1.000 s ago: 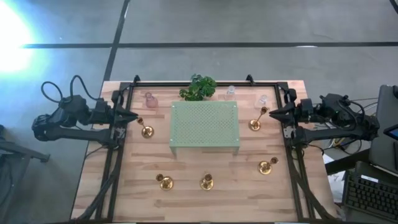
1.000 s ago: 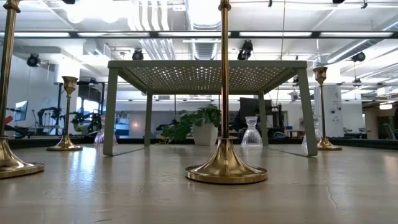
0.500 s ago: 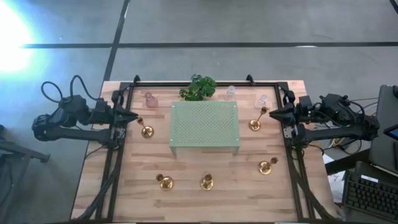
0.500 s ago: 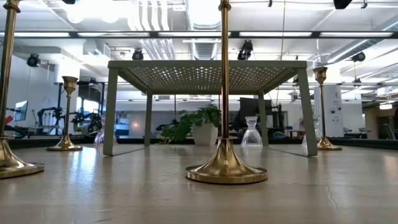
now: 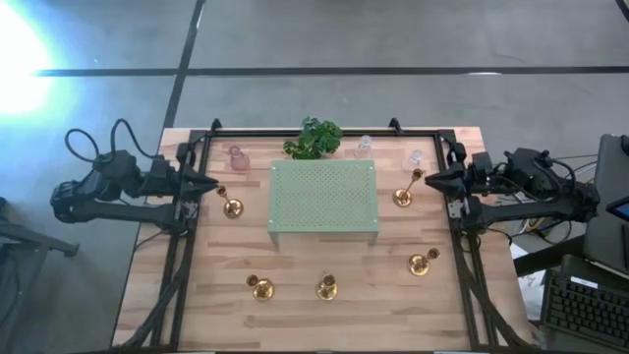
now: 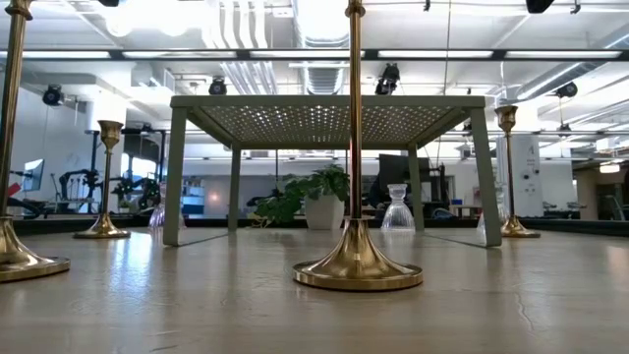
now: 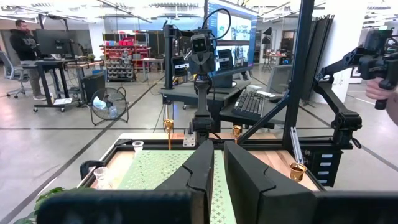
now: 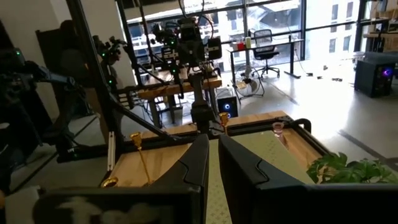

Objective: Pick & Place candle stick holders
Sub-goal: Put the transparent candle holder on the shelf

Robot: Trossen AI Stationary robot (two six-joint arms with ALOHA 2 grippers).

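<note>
Several gold candle stick holders stand upright on their round bases on the wooden table: one (image 5: pixel 232 208) left of the stand, one (image 5: pixel 403 197) right of it, and three near the front (image 5: pixel 260 288) (image 5: pixel 326 288) (image 5: pixel 421 264). A pink glass holder (image 5: pixel 236 157) and two clear ones (image 5: pixel 364 147) (image 5: pixel 415 159) stand along the far edge. My left gripper (image 5: pixel 211 185) hovers level at the table's left side, slightly open, touching nothing, and its fingers show in its wrist view (image 7: pixel 217 152). My right gripper (image 5: pixel 428 180) hovers level at the right side, shut and empty (image 8: pixel 212 140).
A pale green perforated stand (image 5: pixel 324 197) on legs fills the table's middle. A leafy potted plant (image 5: pixel 313 138) sits behind it. A black frame (image 5: pixel 187 246) runs along the table's sides and back. Bare wood lies between the stand and the front holders.
My right gripper has rolled a little about the line it points along, staying in place. Nothing on the table has moved.
</note>
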